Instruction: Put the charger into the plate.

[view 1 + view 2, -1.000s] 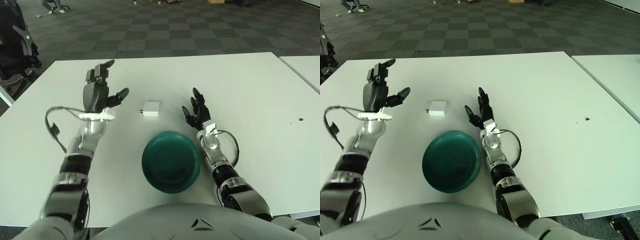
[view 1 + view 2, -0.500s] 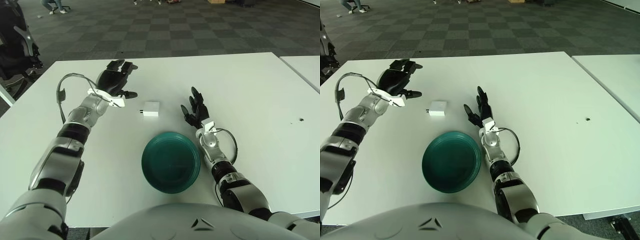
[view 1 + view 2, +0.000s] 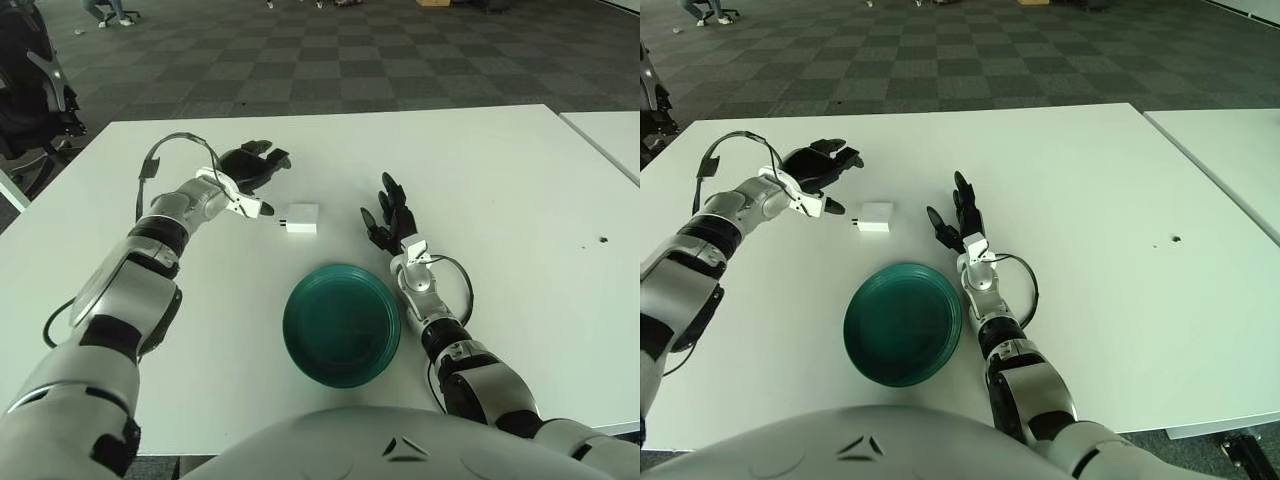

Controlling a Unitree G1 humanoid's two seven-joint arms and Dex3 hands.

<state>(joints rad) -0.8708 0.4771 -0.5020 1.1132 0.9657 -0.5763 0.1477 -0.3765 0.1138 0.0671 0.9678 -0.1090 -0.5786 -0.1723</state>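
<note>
A small white charger [image 3: 301, 217] lies flat on the white table, just beyond the dark green plate [image 3: 342, 323]. My left hand [image 3: 256, 170] is low over the table just left of the charger, fingers spread and holding nothing, not touching it. My right hand [image 3: 392, 219] is held above the table to the right of the charger and behind the plate's right rim, fingers spread upward and empty.
The white table [image 3: 500, 180] runs wide on all sides, with a small dark spot [image 3: 602, 240] at the right. A second table [image 3: 610, 135] stands at the far right. A dark chair [image 3: 35, 90] stands off the table's far left corner.
My left hand has come down from a raised pose and reached forward and to the right, ending close beside the charger. The right hand, charger and plate have stayed put.
</note>
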